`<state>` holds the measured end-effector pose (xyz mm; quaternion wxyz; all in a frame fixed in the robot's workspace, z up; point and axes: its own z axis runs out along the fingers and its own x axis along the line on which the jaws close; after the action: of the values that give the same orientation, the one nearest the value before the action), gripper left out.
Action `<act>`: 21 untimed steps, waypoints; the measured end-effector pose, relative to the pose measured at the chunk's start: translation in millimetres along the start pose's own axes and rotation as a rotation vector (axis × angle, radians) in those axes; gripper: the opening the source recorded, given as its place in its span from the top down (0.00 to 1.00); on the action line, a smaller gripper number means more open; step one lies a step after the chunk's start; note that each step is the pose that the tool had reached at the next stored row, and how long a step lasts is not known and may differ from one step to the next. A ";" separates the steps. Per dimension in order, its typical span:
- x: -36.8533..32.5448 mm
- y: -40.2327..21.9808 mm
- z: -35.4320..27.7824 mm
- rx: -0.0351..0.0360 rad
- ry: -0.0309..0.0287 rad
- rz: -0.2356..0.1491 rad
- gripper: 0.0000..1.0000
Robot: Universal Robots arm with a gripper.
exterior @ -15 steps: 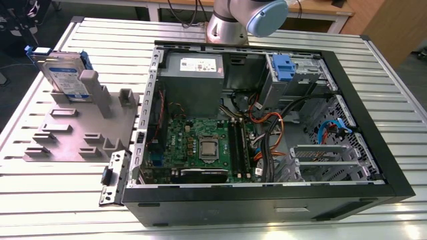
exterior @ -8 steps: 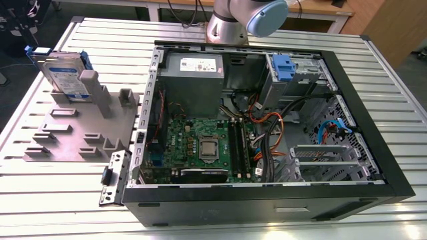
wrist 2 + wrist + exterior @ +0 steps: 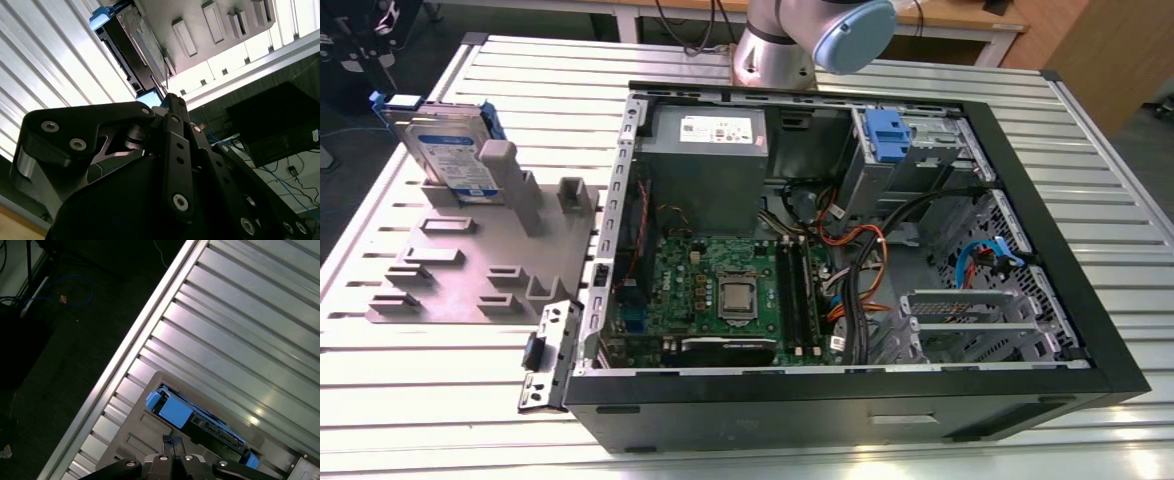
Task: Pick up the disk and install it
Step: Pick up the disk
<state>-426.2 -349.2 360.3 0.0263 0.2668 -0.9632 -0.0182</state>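
Silver and blue, there's the disk (image 3: pixel 450 145), standing on edge in a slot of the grey holder (image 3: pixel 467 270) on the slatted table (image 3: pixel 400 380), at the exterior view's left, well apart from the open case (image 3: pixel 854 405); its blue carrier (image 3: pixel 383 100) shows at the top corners; in that same view the arm (image 3: pixel 807 40) rises behind the case at the table's far edge; now the tool; in the first wrist view the gripper (image 3: pixel 173 441) points at the holder (image 3: pixel 132 440), its two black fingertips pressed together, no gap between them, gripping nothing; the disk (image 3: pixel 202 422) sits just beyond the tips, seen edge-on with a blue carrier (image 3: pixel 175 412) tab nearest, near but not touching; table (image 3: pixel 240 330) slats run off behind it; the second wrist view tells the same story from the side; gripper (image 3: pixel 170 98) closed up, tips empty, and the disk (image 3: pixel 132 50) upright in the holder (image 3: pixel 210 25) past them, clear of the tool, the bright table (image 3: pixel 50 75) alongside; inside the case, the silver cage (image 3: pixel 934 140) with its blue latch (image 3: pixel 887 135) sits at the far corner toward the exterior view's right; the green board (image 3: pixel 720 290) lies flat in the middle.
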 end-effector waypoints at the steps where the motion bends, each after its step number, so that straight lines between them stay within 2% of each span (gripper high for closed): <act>1: 0.0 0.0 0.0 0.0000 0.0000 0.000 0.89; 9: 0.0 0.0 0.0 0.0019 0.0021 -0.054 0.89; 21: 0.0 0.0 0.0 0.0017 0.0017 -0.064 0.89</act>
<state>-426.2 -349.1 360.3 0.0263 0.2974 -0.9542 -0.0179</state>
